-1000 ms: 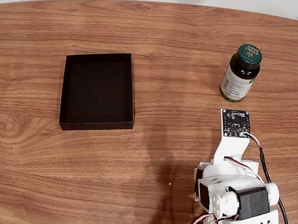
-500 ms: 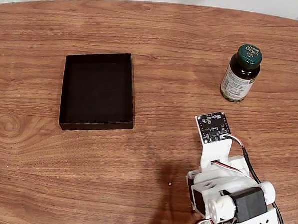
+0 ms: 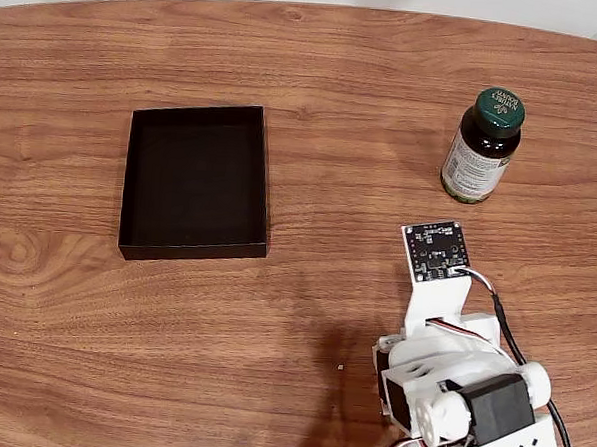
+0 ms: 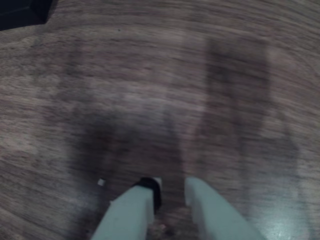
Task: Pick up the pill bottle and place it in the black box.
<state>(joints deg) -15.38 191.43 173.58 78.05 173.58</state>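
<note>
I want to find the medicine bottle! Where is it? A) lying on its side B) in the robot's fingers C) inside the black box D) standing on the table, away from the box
D: the pill bottle stands upright on the wooden table, far right of the black box in the fixed view.

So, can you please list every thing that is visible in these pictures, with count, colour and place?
pill bottle: one, dark amber with a green cap and a white-green label, standing upright at the upper right of the fixed view, apart from the arm.
black box: one, matte black, nothing seen inside, left of centre in the fixed view.
table: one, brown wood grain, under everything.
small pale speck: one, whitish, on the wood just left of the end effector in the wrist view.
arm: one, white with black motors, lower right of the fixed view.
end effector: one, pale fingers slightly apart, holding nothing, low over bare wood in the wrist view.
</note>
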